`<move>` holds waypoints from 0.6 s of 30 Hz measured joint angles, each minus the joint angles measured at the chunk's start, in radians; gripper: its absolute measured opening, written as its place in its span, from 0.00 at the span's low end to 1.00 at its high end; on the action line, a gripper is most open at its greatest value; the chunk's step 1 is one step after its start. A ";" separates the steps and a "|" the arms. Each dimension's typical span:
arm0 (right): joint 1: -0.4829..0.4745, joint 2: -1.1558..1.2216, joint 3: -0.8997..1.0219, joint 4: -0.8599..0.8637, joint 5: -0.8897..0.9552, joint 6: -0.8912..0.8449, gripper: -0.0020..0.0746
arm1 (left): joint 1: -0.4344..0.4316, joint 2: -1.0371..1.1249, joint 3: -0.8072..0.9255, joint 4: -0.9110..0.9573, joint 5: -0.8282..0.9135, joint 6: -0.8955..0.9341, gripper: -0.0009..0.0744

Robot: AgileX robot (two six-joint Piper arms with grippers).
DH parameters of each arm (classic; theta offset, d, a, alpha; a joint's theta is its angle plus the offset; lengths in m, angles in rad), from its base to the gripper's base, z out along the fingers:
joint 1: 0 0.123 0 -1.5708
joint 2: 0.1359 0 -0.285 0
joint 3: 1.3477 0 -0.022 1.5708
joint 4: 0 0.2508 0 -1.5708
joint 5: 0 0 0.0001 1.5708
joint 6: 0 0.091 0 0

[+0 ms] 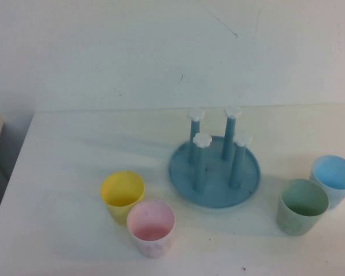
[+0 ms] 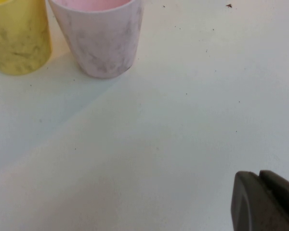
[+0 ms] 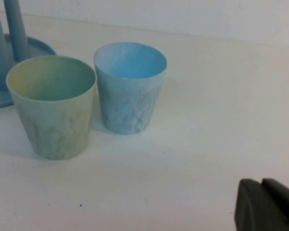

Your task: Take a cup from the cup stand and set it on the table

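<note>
The pale pink cup [image 1: 152, 226] stands upright on the white table [image 1: 69, 155], just front-right of the yellow cup [image 1: 122, 195]. It also shows in the left wrist view [image 2: 101, 38]. The blue cup stand [image 1: 214, 169] sits mid-table, all four pegs bare; its edge shows in the right wrist view [image 3: 9, 53]. My left gripper [image 2: 260, 179] is shut and empty, low over bare table, apart from the pink cup. My right gripper [image 3: 262, 186] is shut and empty, short of the green cup [image 3: 53, 106] and blue cup [image 3: 130, 86]. Neither gripper shows in the high view.
The yellow cup also shows beside the pink one in the left wrist view [image 2: 17, 38]. The green cup [image 1: 301, 206] and blue cup [image 1: 333, 178] stand right of the stand. The table's left edge [image 1: 11, 172] drops off beside a pale object.
</note>
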 joint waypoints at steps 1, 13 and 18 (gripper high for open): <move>0.000 0.000 0.000 0.000 0.000 -0.002 0.04 | 0.000 0.000 0.000 0.000 0.000 0.000 0.01; 0.000 0.000 0.000 0.000 0.000 -0.007 0.04 | 0.000 0.000 0.000 0.000 0.000 0.000 0.01; 0.000 0.000 0.000 0.000 0.000 -0.007 0.04 | 0.000 0.000 0.000 0.000 0.000 0.000 0.01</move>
